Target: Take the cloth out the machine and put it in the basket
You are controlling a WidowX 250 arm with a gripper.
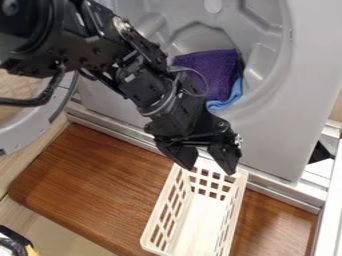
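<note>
Your cloths are both inside the machine: the purple cloth bunched in the lower part of the round opening, and the blue cloth showing under its lower right edge. The gripper is outside, in front of the machine, lower in the view than either cloth. You have its fingers spread apart with nothing between them, and their tips are clear of both cloths.

Your arm comes in from the upper left and slants down to the right across the opening, its wrist section covering part of the purple cloth from the camera. From there the gripper hangs down, fingertips pointing at the near side, over the machine end of the basket. You can't tell from this angle how high above the rim the tips are.

The cream basket sits on the brown wooden board, lengthwise away from the machine. To your left in the view stands the open door, partly behind the arm.
</note>
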